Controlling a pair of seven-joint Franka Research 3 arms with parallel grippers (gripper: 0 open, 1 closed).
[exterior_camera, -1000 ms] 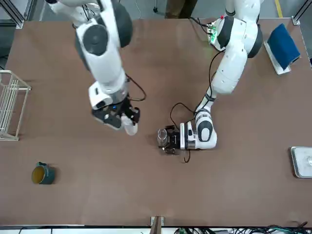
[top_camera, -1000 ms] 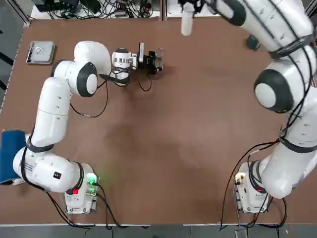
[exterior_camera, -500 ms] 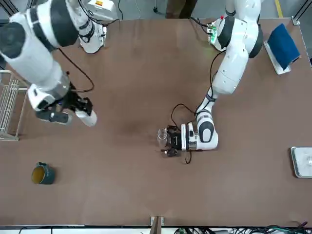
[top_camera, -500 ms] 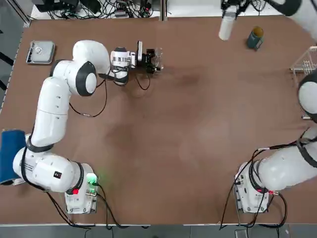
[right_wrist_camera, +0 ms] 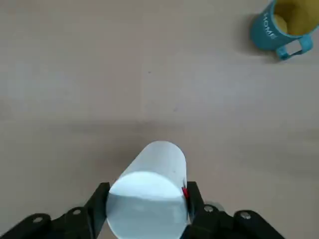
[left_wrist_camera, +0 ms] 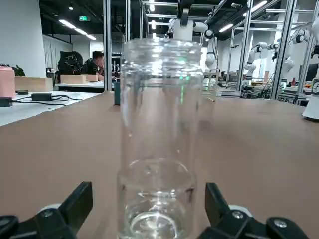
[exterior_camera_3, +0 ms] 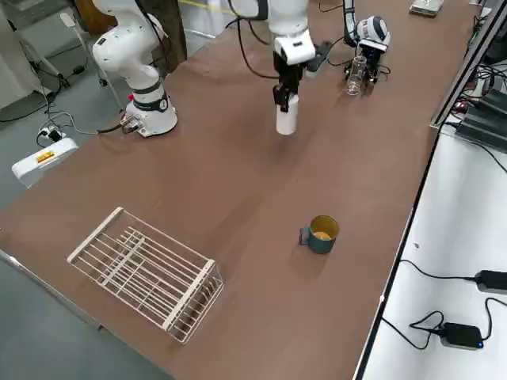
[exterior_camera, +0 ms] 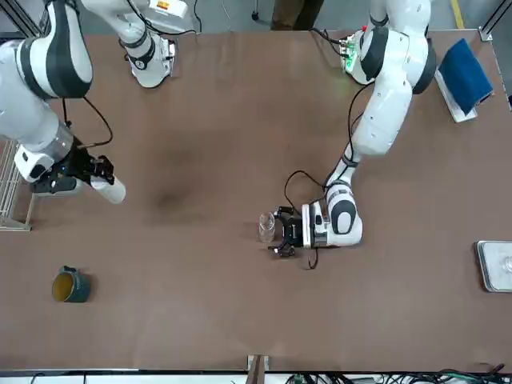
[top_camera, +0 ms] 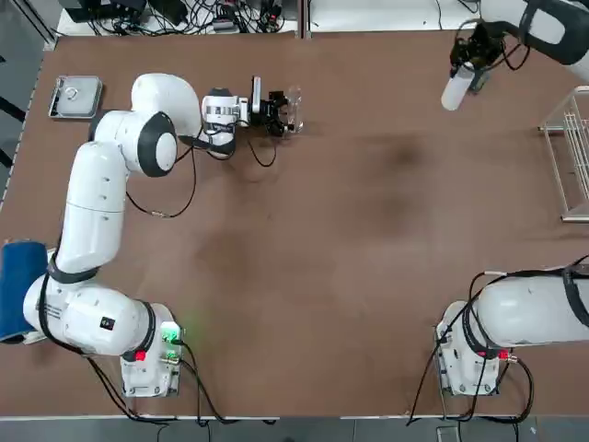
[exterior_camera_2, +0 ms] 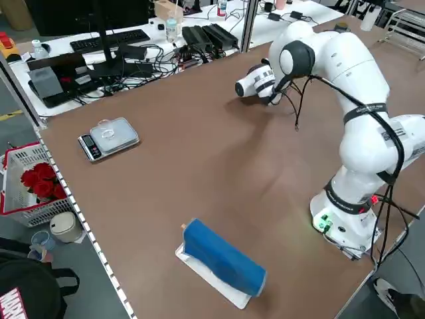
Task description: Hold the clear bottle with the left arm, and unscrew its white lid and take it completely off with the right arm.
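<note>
Lid [right_wrist_camera: 149, 194] (white) in right gripper [right_wrist_camera: 147, 201], bottle [left_wrist_camera: 159, 144] uncapped — upright

Bright, even light falls from ceiling strips onto my table [top_camera: 350, 230], leaving only soft, faint shadows. Beyond my left gripper [left_wrist_camera: 149, 219] the clear bottle [left_wrist_camera: 158, 134] catches white glints. Nearest my right gripper [right_wrist_camera: 144, 211], the white lid [right_wrist_camera: 149, 191] looks soft and unfocused.

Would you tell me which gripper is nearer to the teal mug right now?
The right. The right gripper hangs above the table holding the white lid, short of the teal mug; the left gripper sits farther off, around the clear bottle.
</note>
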